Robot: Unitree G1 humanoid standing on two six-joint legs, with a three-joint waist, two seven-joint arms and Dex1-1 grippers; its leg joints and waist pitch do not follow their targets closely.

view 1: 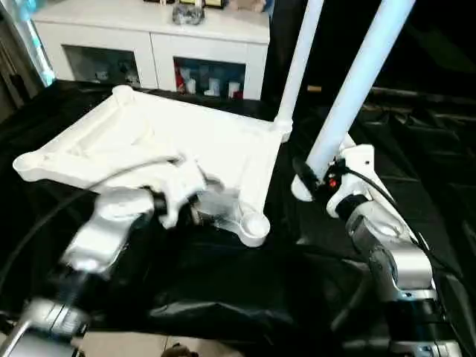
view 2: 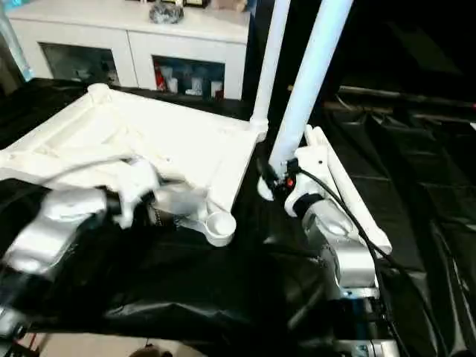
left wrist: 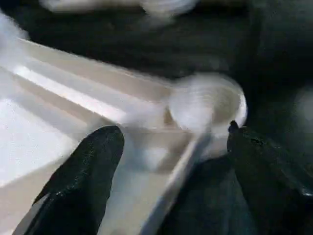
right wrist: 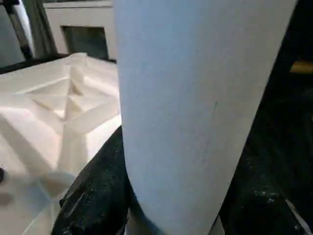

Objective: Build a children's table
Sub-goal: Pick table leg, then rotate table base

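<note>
R claw (view 1: pixel 311 181) is gripping a stiff, light, slick leg (view 1: pixel 355 88) near its base, L claw (left wrist: pixel 171 161) gaping wide, empty, by the corner socket (view 1: pixel 253 225).

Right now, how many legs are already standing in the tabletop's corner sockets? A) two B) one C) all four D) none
B: one leg stands upright in the far right corner socket of the upturned tabletop; the second leg is clamped in the right hand, off the top, and the near socket by the left hand is empty.
</note>
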